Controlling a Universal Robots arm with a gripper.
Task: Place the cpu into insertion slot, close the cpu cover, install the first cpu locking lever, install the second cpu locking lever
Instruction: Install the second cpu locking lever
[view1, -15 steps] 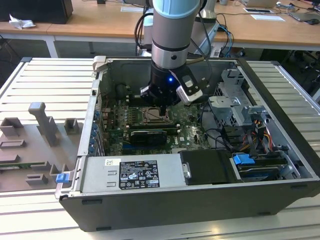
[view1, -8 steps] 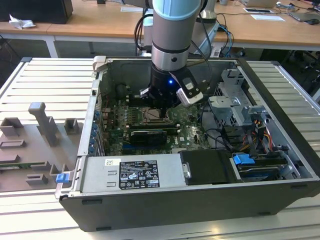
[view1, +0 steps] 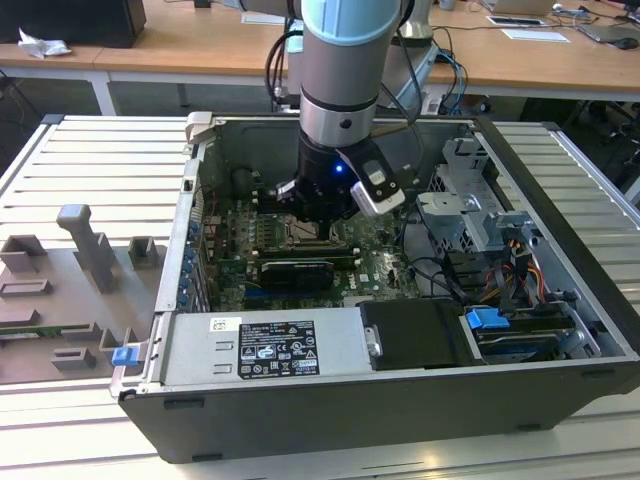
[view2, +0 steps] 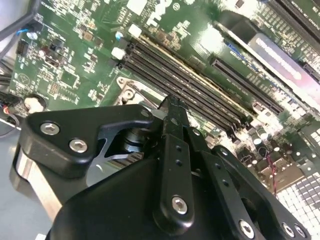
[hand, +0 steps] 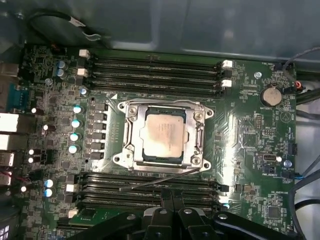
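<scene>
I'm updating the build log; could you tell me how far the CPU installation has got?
The cpu sits in its socket, cpu cover down around it. The shut gripper is by a locking lever that angles off the socket, seemingly unlatched. The other lever's state is unclear.

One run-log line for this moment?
cpu: seated in socket | cpu cover: closed | locking lever: unlatched | end effector: shut, empty
</scene>
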